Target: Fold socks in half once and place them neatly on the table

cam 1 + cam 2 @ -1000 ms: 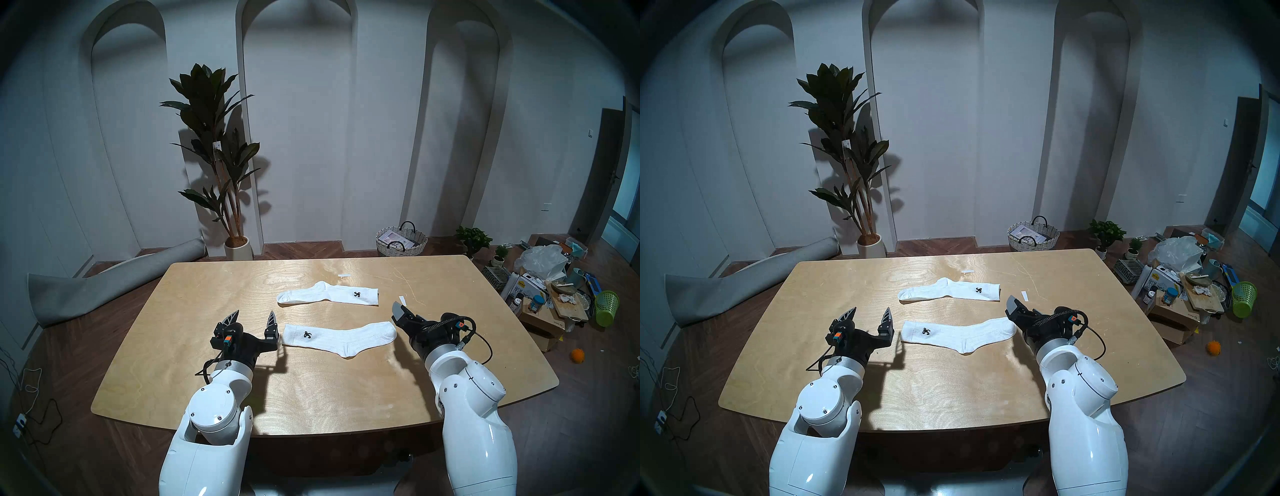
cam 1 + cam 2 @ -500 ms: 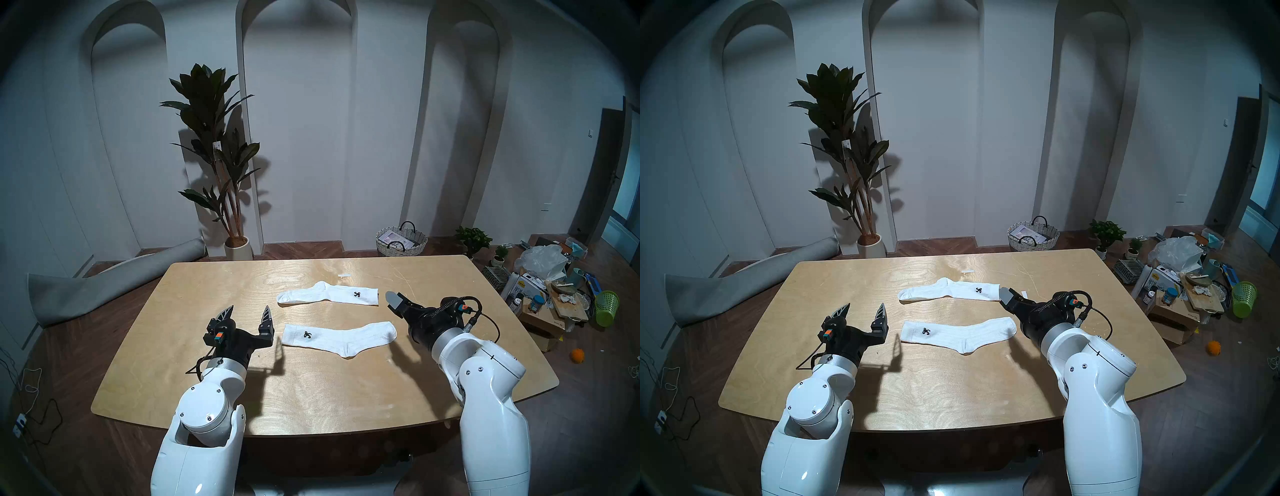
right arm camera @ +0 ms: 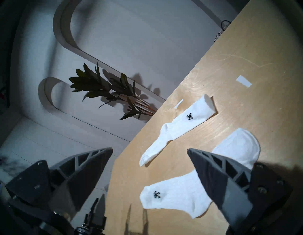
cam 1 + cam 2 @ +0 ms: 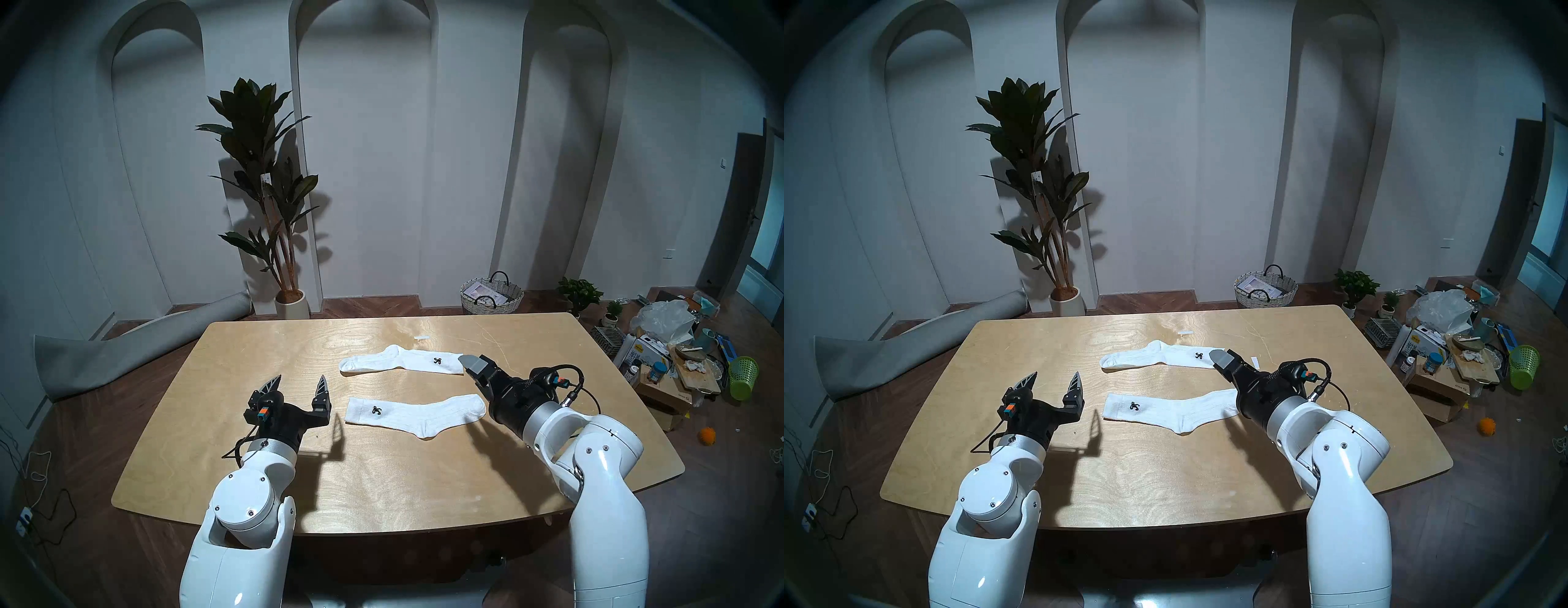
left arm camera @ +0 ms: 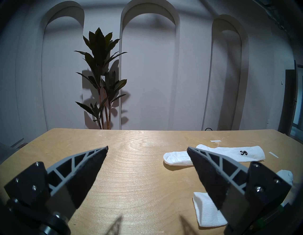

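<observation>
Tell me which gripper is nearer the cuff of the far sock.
Right. The right gripper hangs open just beside the cuff end of the far sock. The left gripper is open too, well off to the left, nearer the near sock.

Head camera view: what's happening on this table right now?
Two white socks lie flat and unfolded on the table: the far sock with its cuff to the robot's right, the near sock with its cuff to the left. The right gripper, open, hangs by the far sock's cuff; it is not touching the sock. The left gripper, open and empty, hovers left of the near sock. Nothing is gripped yet.
</observation>
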Controlling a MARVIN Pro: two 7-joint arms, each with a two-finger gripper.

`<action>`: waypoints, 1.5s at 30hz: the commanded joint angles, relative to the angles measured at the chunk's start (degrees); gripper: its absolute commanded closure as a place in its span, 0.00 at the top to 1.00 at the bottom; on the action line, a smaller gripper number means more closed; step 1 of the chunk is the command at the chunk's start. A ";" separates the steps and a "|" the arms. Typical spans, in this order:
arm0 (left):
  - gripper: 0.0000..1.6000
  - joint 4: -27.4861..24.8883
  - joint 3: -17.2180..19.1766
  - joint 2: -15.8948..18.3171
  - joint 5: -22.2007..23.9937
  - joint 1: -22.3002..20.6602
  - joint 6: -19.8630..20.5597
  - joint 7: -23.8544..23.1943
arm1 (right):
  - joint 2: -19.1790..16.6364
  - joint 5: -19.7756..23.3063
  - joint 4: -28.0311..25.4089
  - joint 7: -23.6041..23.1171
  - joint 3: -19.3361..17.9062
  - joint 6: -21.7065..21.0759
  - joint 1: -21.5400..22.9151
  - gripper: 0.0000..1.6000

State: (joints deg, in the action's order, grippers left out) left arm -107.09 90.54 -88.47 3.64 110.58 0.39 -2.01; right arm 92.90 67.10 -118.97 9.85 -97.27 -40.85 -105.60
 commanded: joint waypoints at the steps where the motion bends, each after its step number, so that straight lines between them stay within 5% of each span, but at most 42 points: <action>1: 1.00 -1.24 -0.32 -0.18 -0.12 -0.28 -0.33 0.06 | 0.96 7.83 -1.15 3.24 -1.15 3.31 0.00 1.00; 14: 1.00 -1.28 -0.04 0.35 -0.06 -0.03 -0.41 -0.16 | 0.84 23.96 -1.67 14.98 -1.20 8.61 0.63 1.00; 24: 1.00 -1.15 1.02 0.30 0.16 -0.10 -0.39 -0.11 | 0.41 33.40 -1.48 22.38 -1.16 19.04 3.60 1.00; 33: 1.00 -0.93 0.95 0.15 0.05 -0.35 -0.18 -0.17 | -0.22 34.95 -1.07 31.25 -2.06 27.00 8.66 1.00; 45: 1.00 -1.36 0.40 -0.55 0.13 -0.21 -0.11 0.10 | -0.87 30.65 1.43 45.09 1.34 40.62 16.35 1.00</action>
State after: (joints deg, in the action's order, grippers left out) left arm -106.95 91.10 -88.56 3.67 110.58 0.43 -2.22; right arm 92.07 99.81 -118.58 50.87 -98.27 -5.61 -95.00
